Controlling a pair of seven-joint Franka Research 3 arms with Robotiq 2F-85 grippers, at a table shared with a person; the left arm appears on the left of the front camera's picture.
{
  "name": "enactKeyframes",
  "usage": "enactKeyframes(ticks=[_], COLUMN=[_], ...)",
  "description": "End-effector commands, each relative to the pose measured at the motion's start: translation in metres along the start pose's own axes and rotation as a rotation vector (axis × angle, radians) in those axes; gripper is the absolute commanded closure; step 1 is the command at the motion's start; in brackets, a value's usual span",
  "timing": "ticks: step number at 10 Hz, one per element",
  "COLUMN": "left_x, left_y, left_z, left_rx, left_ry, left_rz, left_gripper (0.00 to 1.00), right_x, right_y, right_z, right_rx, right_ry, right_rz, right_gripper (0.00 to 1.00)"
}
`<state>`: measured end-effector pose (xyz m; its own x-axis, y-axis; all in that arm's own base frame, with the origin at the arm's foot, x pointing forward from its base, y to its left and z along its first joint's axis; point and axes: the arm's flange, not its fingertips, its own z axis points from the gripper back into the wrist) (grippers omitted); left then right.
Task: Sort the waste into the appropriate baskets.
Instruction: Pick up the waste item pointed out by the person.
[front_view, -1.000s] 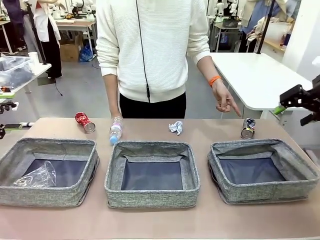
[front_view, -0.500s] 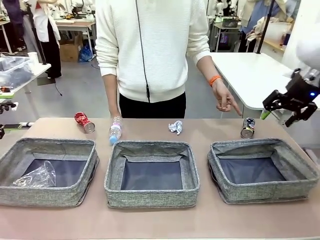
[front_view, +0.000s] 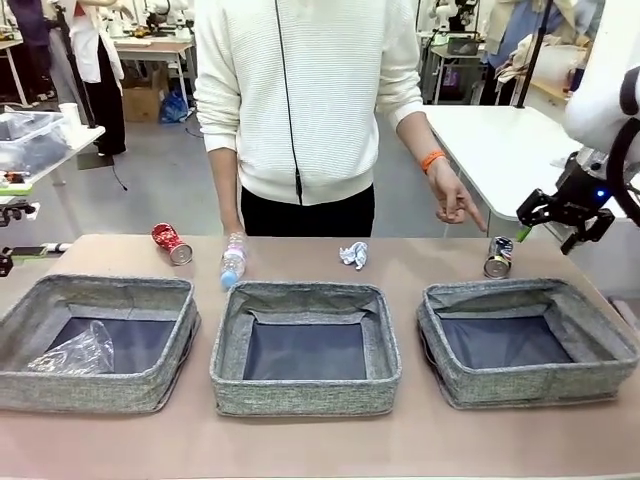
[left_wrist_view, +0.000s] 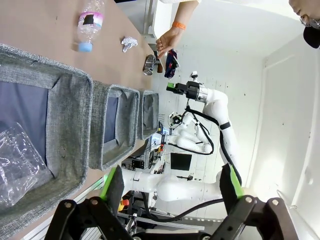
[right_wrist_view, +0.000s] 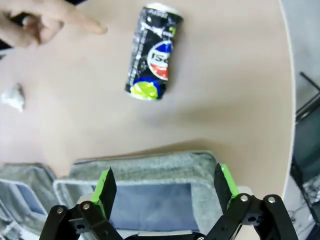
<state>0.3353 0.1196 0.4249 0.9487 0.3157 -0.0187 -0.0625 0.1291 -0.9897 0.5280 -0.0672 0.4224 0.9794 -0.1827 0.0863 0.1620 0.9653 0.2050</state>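
A dark blue-silver can lies on the table behind the right basket. A person's hand points at it. My right gripper hovers open above the table's right end, just right of the can and over the right basket's rim. A crumpled paper wad, a clear bottle and a red can lie behind the middle basket and left basket. A clear plastic bag rests in the left basket. My left gripper stands open, off to the left above that basket.
The person in a white sweater stands at the far edge of the table. A white table stands behind on the right. Bare tabletop runs in front of the baskets.
My right gripper has come in from the right edge, moving left toward the dark can. The person's pointing hand and the litter have stayed put.
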Motion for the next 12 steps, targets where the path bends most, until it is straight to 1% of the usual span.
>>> enactKeyframes(ticks=[1,2,3,5,6,7,9,10,12], left_x=[0.000,0.000,0.000,0.000,0.000,0.000,0.000,0.000,0.000], left_y=[0.000,0.000,0.000,0.000,0.000,0.000,0.000,0.000,0.000], left_z=[-0.001,-0.001,-0.001,-0.001,-0.001,-0.001,-0.001,-0.001,-0.001], left_rx=[0.004,0.004,0.004,0.004,0.004,0.004,0.004,0.004,0.004], left_ry=[-0.005,-0.005,-0.005,-0.005,-0.005,-0.005,-0.005,-0.005,-0.005], left_rz=[-0.011,-0.011,-0.011,-0.011,-0.011,-0.011,-0.011,-0.011,-0.011], left_gripper=[0.00,0.00,0.00,0.00,0.00,0.00,0.00,0.00,0.00], right_x=[0.012,0.027,0.041,0.062,0.068,0.072,0.079,0.081,0.079], right_y=[-0.004,0.000,0.000,0.002,0.009,0.016,0.028,0.030,0.027], right_z=[-0.002,-0.007,-0.014,-0.035,-0.050,-0.062,-0.081,-0.091,-0.107], right_rx=[-0.076,-0.088,-0.118,-0.089,-0.086,-0.064,-0.037,-0.016,-0.058], right_ry=[-0.047,-0.037,-0.003,0.031,0.057,0.059,0.023,0.033,0.051], right_rz=[0.076,0.112,0.114,0.131,0.145,0.146,0.109,0.091,0.082], right_gripper=[0.00,0.00,0.00,0.00,0.00,0.00,0.00,0.00,0.00])
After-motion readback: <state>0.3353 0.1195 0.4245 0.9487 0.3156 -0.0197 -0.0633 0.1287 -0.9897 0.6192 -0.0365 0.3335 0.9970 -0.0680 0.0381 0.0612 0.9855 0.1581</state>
